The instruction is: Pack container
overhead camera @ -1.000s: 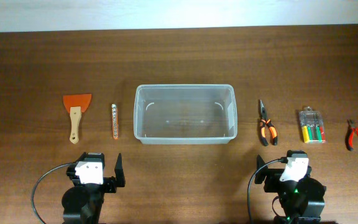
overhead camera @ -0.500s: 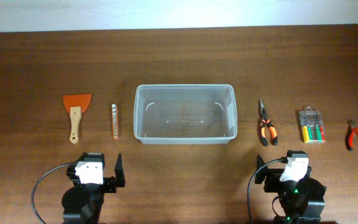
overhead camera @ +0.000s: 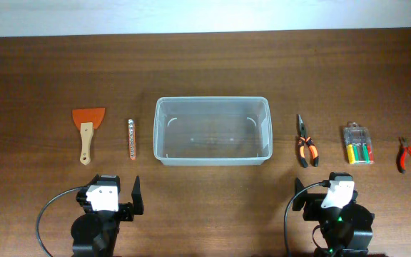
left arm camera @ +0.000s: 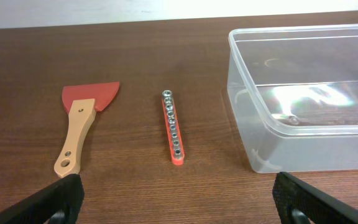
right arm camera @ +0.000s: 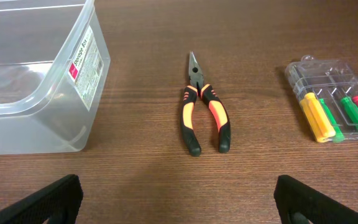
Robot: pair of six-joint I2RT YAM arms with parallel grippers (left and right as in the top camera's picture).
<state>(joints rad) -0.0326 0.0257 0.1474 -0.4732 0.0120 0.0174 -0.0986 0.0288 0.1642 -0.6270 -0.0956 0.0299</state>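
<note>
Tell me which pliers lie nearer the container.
The orange-and-black pliers, just right of the container; the red pliers lie farther right, past the screwdriver case.

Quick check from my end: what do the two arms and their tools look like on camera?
The left arm and right arm are black, each with a white block at its tool. The left tool and right tool have flat black fingers. A black cable loops beside each base; a small green light glows on the right arm.
</note>
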